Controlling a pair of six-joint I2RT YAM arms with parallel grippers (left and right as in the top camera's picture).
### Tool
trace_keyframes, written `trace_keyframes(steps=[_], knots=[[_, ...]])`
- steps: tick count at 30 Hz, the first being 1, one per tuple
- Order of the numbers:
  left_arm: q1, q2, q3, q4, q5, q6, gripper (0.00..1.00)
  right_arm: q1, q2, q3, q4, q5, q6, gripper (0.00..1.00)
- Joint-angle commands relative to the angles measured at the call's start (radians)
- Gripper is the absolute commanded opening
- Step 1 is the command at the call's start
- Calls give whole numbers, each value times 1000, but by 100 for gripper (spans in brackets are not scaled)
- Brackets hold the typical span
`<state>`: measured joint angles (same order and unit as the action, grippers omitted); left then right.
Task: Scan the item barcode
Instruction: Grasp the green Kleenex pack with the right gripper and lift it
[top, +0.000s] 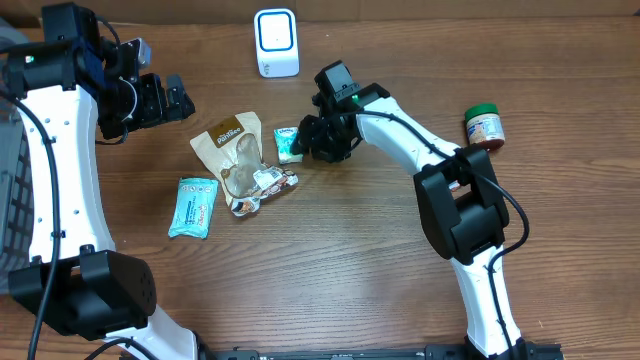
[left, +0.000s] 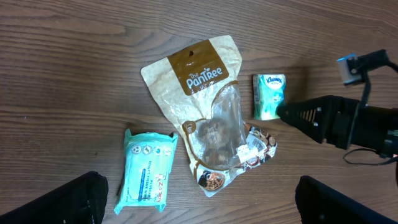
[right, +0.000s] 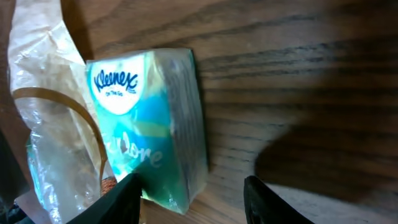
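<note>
Left gripper (top: 178, 100) parked far left, above the items, jaws wide, nothing in them.

Next right: teal flat wipes pack (top: 193, 206), lying flat on the table (top: 350, 260).

Then PanTree pouch (left: 205, 93): tan kraft top with hang hole, clear window below. Brown lumps visible inside through the window, settled toward the lower end. Bottom of the pouch is crumpled, with patterned print.

Task item: Kleenex pocket tissue pack (right: 146, 124), just right of the pouch top, close to it. Small soft pack, green/teal with a white logo patch, lying face up. No barcode visible on the shown face.

Right gripper (top: 312, 140) right at the pack's right side, jaws about half apart, straddling that edge in the wrist view. Not clamped on it; contact unclear.

White scanner (top: 276, 42) stands at the far table edge, well apart from the pack.

Far right: jar (top: 483, 127), green lid on, labelled. Contents not readable.
</note>
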<state>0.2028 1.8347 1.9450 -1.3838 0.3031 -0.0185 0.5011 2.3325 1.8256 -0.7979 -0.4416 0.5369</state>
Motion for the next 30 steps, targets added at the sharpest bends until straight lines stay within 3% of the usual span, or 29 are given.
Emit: trace_keyframes(steps=[1,11,17,20,25,30], knots=[[-7,-24,5,0,1,19,99,16,2,-6,25,-9,9,50],[-7,-24,5,0,1,19,100,54,32,-7,50,29,14,40],[-7,-24,5,0,1,19,99,40,37,-5,41,-4,19,10],[-7,-24,5,0,1,19,100,18,37,-5,37,-79,8,4],[-7,-24,5,1,1,19,99,-48,20,25,-18,-352,-111,4],[-7,-24,5,1,1,19,99,-120,-32,29,-31,-824,-283,4]])
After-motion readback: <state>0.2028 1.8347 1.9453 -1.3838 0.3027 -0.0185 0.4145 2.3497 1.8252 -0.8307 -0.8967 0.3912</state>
